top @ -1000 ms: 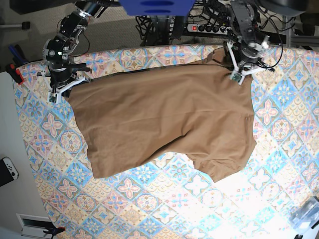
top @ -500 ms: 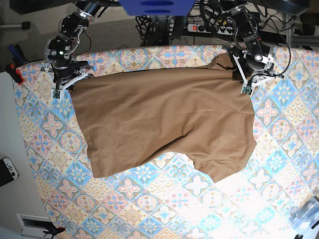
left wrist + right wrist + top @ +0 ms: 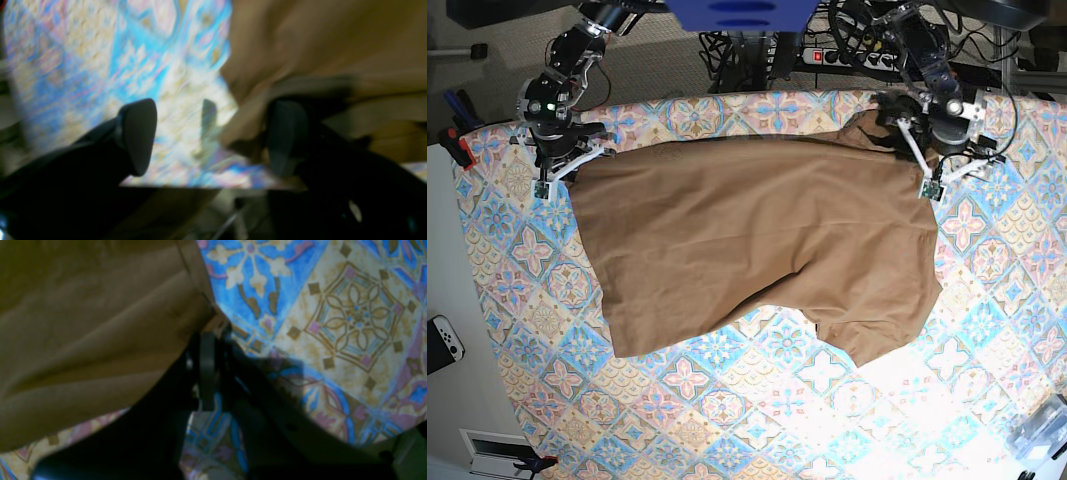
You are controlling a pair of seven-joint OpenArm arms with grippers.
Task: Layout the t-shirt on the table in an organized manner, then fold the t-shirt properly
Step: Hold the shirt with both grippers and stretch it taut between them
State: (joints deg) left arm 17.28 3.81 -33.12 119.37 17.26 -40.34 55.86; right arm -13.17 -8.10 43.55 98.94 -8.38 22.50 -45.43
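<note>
The tan-brown t-shirt (image 3: 757,240) lies spread across the patterned table (image 3: 757,400), with a sleeve toward the front right. My left gripper (image 3: 944,172) stands open at the shirt's far right corner. In the blurred left wrist view its fingers (image 3: 138,136) are wide apart, and the t-shirt (image 3: 317,46) has an edge lying against the right-hand finger. My right gripper (image 3: 565,170) is at the far left corner. In the right wrist view the right gripper (image 3: 207,340) is shut on the hem of the t-shirt (image 3: 93,326).
A white game controller (image 3: 442,342) lies off the table's left side. A power strip (image 3: 847,56) and cables sit behind the far edge. A clear plastic item (image 3: 1042,425) is at the front right corner. Bare patterned cloth shows along the front.
My left gripper has opened, let go of the shirt's far right corner and shifted right. The right gripper moved slightly toward the far edge, still holding its corner.
</note>
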